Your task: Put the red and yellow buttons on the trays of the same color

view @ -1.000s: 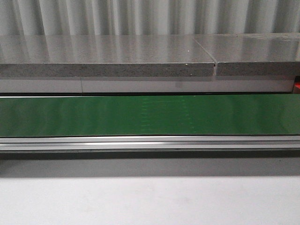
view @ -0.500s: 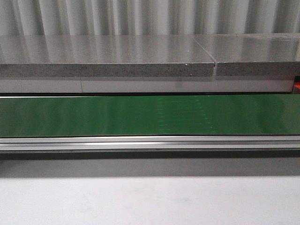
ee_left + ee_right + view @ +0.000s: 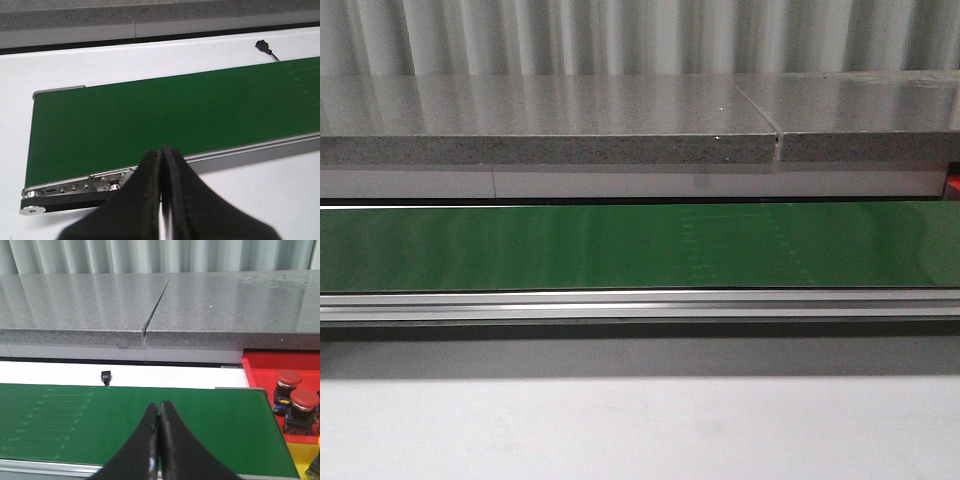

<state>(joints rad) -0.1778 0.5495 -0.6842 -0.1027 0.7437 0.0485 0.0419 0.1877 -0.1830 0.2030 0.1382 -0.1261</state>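
Where the green conveyor belt (image 3: 620,246) runs across the front view, its surface carries nothing; an aluminium rail (image 3: 640,305) borders its near edge and a grey stone slab (image 3: 550,125) with 1 seam lies behind it, before a corrugated wall (image 3: 620,35). The white desk (image 3: 640,430) fills the foreground. Neither arm appears in this view.

Left wrist view: the left claw (image 3: 161,200) hangs above the belt's near edge close to its end roller (image 3: 32,209), its 2 black fingers (image 3: 145,200) pressed together with nothing between them. A small black connector (image 3: 262,46) with a thin lead lies on the desk beyond the belt.

Right wrist view: the right claw (image 3: 159,445) is likewise closed and empty, poised over the belt's other end. Beside that end sits the red tray (image 3: 270,365), holding 2 red buttons: a farther red button (image 3: 288,385) and a nearer red button (image 3: 304,407), standing upright and just beside each other. Adjoining it nearer the camera is a corner of the yellow tray (image 3: 300,457); an object at its edge is cut off and cannot be identified.
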